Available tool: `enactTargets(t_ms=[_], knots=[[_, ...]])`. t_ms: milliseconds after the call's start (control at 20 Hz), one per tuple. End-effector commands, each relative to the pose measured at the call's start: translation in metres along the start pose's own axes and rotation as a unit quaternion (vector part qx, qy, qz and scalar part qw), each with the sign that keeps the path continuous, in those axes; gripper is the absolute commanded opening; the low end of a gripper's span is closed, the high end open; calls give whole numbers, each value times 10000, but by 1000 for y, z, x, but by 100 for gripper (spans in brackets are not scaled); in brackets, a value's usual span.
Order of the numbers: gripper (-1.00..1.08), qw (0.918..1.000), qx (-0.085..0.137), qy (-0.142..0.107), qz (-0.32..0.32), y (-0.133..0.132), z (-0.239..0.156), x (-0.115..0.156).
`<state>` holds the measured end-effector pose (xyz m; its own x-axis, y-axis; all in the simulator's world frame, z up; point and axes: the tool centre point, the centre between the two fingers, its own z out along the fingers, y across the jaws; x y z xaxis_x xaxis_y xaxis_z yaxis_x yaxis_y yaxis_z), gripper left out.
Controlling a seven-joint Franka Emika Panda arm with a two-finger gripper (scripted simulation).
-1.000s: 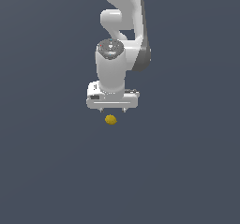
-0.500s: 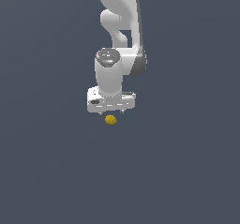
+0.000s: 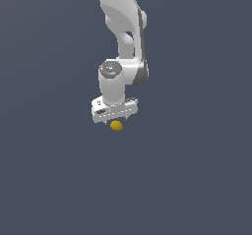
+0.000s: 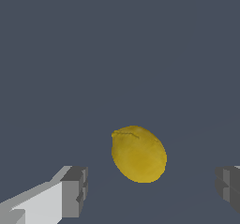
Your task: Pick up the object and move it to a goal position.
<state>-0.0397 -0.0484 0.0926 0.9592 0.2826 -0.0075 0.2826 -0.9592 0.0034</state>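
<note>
The object [image 3: 116, 126], a small yellow lemon-like oval with slightly bumpy skin, lies on the plain dark grey-blue surface [image 3: 197, 170], a little below the middle of the exterior view. In the wrist view it [image 4: 138, 153] sits tilted, with one end narrowing to a blunt point and a faint crease near that end, and it casts almost no shadow. Bare surface shows all around it. It lies in the gap between the two fingers, well clear of both: the finger [image 4: 70, 192] with the grey pad and white body stands to one side, and the other grey pad shows only at the picture's edge on the opposite side, so the object is touched by neither. The fingers are spread wide apart, wider than the object by a good margin, and they hold nothing. In the exterior view the white gripper [image 3: 116, 122] hangs directly over the object, pointing downward, its broad flat body just above the yellow oval; the fingertips are too small there to make out clearly. Above the gripper the wrist carries a round grey cap, and the white arm [image 3: 123, 17] rises from it to the top of the picture, bending slightly toward the exterior view's right at a dark-edged joint.
</note>
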Motion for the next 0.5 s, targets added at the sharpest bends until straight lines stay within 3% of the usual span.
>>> enactTargets(t_ms=[0,450], knots=[[100,9999,7,21,-136,0,7,-4],[100,9997,16,32,-257,0,14,-7]])
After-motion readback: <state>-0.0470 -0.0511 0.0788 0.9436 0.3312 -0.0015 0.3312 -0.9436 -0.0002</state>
